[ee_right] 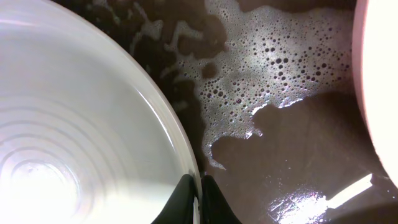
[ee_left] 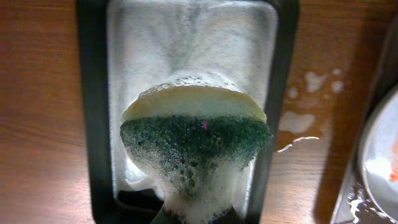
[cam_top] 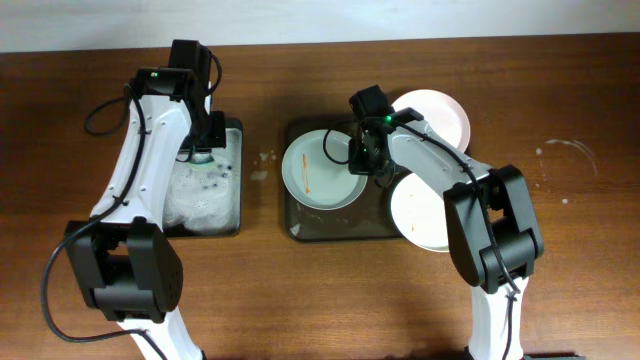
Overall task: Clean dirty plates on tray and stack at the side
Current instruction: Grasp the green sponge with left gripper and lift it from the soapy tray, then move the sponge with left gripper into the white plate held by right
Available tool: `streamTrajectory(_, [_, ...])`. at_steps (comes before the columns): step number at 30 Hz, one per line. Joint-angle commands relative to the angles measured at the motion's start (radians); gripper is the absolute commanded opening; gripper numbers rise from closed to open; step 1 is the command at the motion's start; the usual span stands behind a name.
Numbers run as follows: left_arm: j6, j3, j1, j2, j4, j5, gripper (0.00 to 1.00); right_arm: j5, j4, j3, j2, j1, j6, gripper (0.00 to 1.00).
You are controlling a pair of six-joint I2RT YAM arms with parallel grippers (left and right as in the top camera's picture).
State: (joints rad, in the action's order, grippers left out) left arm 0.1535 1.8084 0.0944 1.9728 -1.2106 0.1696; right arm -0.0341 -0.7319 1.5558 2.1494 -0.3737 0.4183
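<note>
Three white plates lie around the dark brown tray (cam_top: 335, 230). The left plate (cam_top: 318, 170) carries thin orange smears. My right gripper (cam_top: 366, 160) is shut on its right rim. In the right wrist view both black fingers (ee_right: 184, 200) pinch the rim of this plate (ee_right: 74, 118), with the gripper (ee_right: 199, 194) over the wet tray floor (ee_right: 292, 162). A second plate (cam_top: 438, 113) sits at the tray's far right corner and a third plate (cam_top: 420, 212) at its near right. My left gripper (cam_top: 204, 148) holds a foamy green-and-yellow sponge (ee_left: 195, 134); its fingers are hidden under suds.
A smaller black tray (cam_top: 236, 180) full of white foam (ee_left: 186, 43) stands left of the brown tray. Soapy water pools on the brown tray's floor (ee_right: 273, 68). Foam spots (ee_left: 311, 81) dot the wood between the trays. A faint ring mark (cam_top: 568, 148) shows at the far right.
</note>
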Motion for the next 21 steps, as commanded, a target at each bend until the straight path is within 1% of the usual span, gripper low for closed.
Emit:
streamTrajectory(1, [0.018,0.010,0.032,-0.023,0.006,0.035,0.01,-0.022,-0.012,0.008,0.019,-0.006,0.008,0.05])
streamTrajectory(3, [0.017,0.010,0.048,-0.023,0.014,-0.033,0.01,-0.022,-0.013,0.008,0.019,-0.006,0.008,0.04])
streamTrajectory(4, [0.013,0.010,0.061,-0.022,0.033,-0.158,0.01,-0.022,-0.013,0.008,0.019,-0.006,0.008,0.04])
streamTrajectory(6, [0.013,0.010,0.074,-0.022,0.069,-0.278,0.01,-0.022,-0.012,0.008,0.019,-0.006,0.008,0.04])
streamTrajectory(9, [0.015,0.010,0.097,-0.021,0.132,-0.367,0.01,-0.023,-0.012,0.008,0.019,-0.006,0.008,0.04])
streamTrajectory(14, [0.061,0.009,0.179,0.019,0.209,-0.384,0.01,-0.022,-0.013,0.008,0.019,-0.006,0.008,0.04])
streamTrajectory(18, [0.072,0.008,0.267,0.084,0.273,-0.378,0.01,-0.022,-0.012,0.008,0.019,-0.006,0.008,0.04])
streamTrajectory(21, [0.162,0.008,0.324,0.143,0.290,-0.277,0.01,-0.022,-0.004,0.008,0.019,-0.006,0.008,0.04])
